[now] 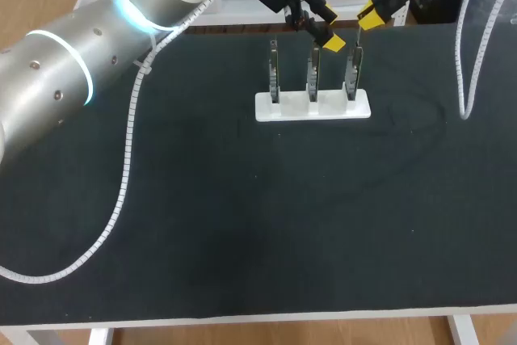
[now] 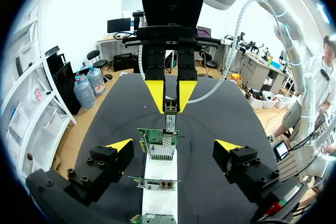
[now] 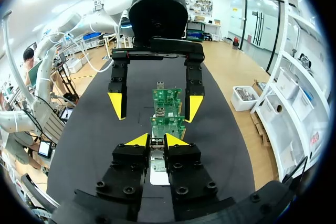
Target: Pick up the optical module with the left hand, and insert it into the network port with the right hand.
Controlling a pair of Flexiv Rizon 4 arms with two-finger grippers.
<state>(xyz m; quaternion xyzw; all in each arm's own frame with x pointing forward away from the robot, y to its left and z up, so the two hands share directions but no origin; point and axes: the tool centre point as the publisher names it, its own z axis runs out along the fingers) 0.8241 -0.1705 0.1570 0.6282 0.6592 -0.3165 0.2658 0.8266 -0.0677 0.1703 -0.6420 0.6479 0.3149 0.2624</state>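
1. a white stand (image 1: 313, 107) holds three upright network cards (image 1: 313, 77); the end card (image 2: 159, 141) is directly under the right gripper (image 3: 156, 140).
2. the left gripper (image 2: 174, 145) is spread wide and holds nothing, facing the right gripper across that card.
3. the optical module (image 2: 170, 115) is clamped between the right gripper's fingers, its lower end at the card's top edge.

No text, label, number or sign is legible in any view. The green circuit boards (image 3: 167, 97) just ahead of the right gripper (image 3: 153, 141) and the optical module (image 2: 170, 123) clamped between its jaws appear too small for markings to be read.
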